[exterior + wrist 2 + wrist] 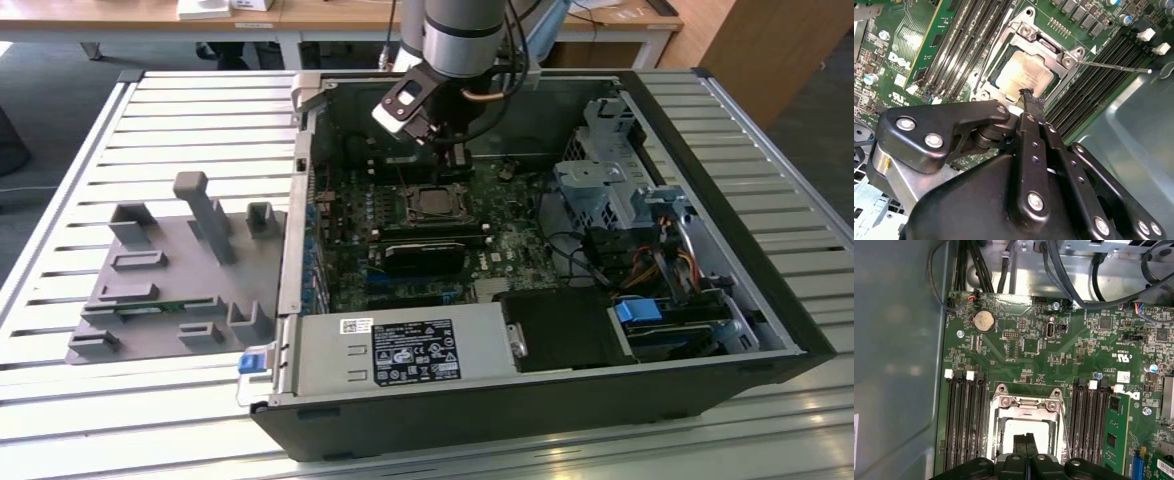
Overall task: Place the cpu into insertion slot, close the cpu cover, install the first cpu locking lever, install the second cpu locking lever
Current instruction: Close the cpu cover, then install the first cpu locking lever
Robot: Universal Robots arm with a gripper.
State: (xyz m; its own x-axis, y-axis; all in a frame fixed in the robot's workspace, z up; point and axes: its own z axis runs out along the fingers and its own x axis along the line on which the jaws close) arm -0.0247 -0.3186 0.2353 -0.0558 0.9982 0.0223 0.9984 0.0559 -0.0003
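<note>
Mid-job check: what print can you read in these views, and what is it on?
Black-and-white label on the grey metal power supply box: print too small to read.
Green motherboard: white logo and certification marks; fine lettering too small to read.
Silver-grey square cpu: no marking I can make out.

slatted table (134,420) | on it — open computer case (534,415) | grey fixture tray (160,300)

Open PC case (534,415) on slatted table (200,110); grey fixture (174,280) at exterior view's left; coin battery (985,320) on motherboard (1054,365).
</note>
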